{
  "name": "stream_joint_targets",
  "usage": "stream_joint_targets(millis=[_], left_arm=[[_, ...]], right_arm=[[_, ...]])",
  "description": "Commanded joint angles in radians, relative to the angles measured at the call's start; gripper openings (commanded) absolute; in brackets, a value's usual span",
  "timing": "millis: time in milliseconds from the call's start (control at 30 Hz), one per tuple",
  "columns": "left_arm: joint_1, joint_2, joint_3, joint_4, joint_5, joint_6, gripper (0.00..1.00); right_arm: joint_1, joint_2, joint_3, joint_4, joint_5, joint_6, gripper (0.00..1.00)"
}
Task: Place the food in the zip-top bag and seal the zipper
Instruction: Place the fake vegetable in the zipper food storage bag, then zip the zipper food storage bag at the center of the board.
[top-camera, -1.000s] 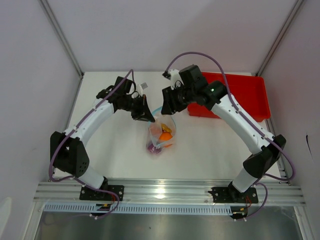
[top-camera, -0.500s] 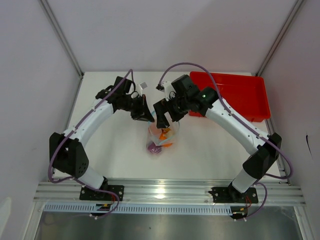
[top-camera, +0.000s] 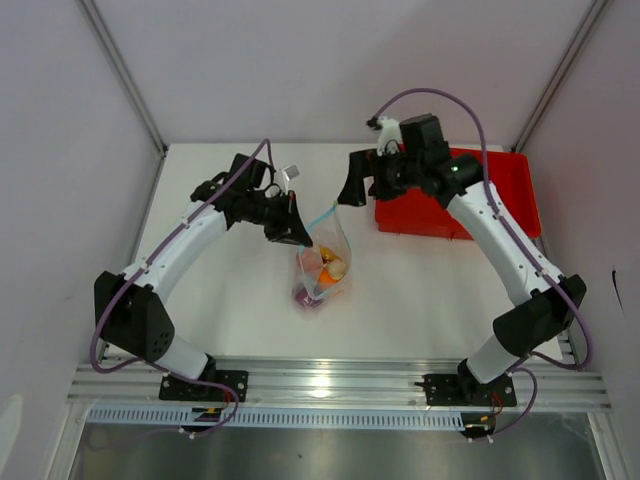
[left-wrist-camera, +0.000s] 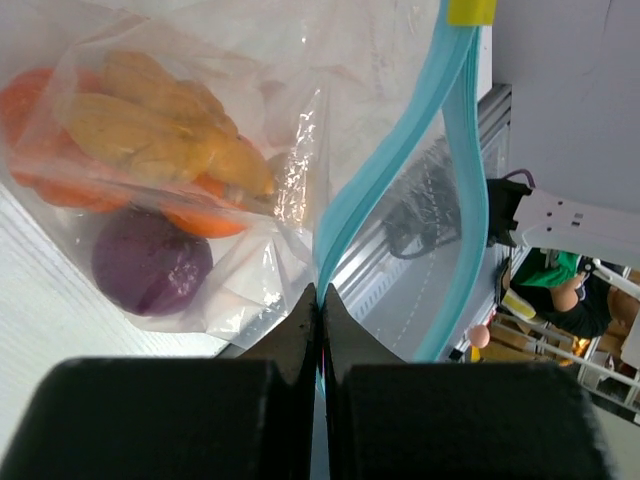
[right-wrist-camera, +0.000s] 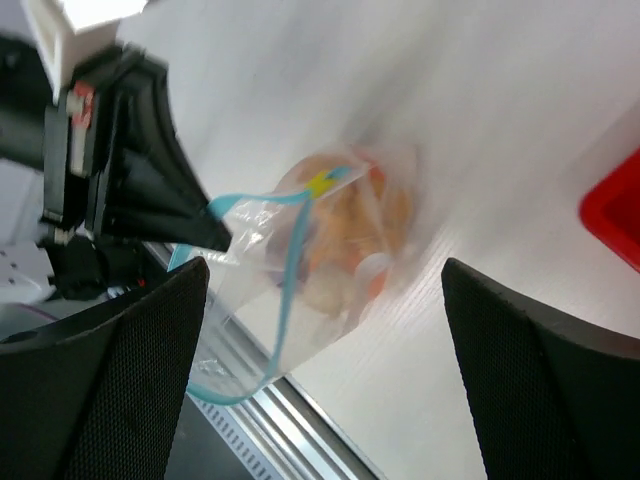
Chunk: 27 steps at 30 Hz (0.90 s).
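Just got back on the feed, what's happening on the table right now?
The left gripper is shut on the zipper of the zip-top bag, holding the bag's mouth up off the table. The food is inside the bag: orange, yellow and purple pieces show through the plastic. The two blue zipper strips stand apart, so the bag is not yet sealed. The right gripper is open and empty, hovering beside the red tray, apart from the bag.

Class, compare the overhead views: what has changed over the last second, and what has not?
The right gripper moved in over the zip-top bag, then drew back toward the red tray, open. The left gripper stays shut on the zipper; the bag stays put, but now has a pale round piece of food added.
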Motion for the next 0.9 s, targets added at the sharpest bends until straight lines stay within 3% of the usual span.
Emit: stream_joint_targets(millis=[0,400,600,700,867], left_arm=[[-0.045,-0.05,0.046,-0.017,0.032,0.045,0.01],[-0.111,-0.139,0.015,-0.028,0.076,0.106,0.01],[-0.115,-0.218,-0.114,0.08,0.167,0.122,0.0],[-0.123,-0.257,-0.198,0.117,0.184,0.108,0.01],[-0.122,-0.336,-0.331,0.182,0.101,0.09,0.0]], right_arm=[[-0.102,-0.061,-0.059,0.125,-0.099,0.078,0.99],[-0.163,-0.134,-0.363,0.252,-0.048,0.039,0.99],[-0.157,-0.237,-0.619,0.407,-0.187,0.001,0.99],[-0.098,-0.262,-0.72,0.447,-0.198,-0.004,0.99],[0.128,-0.369,-0.876,0.614,-0.039,0.116,0.99]])
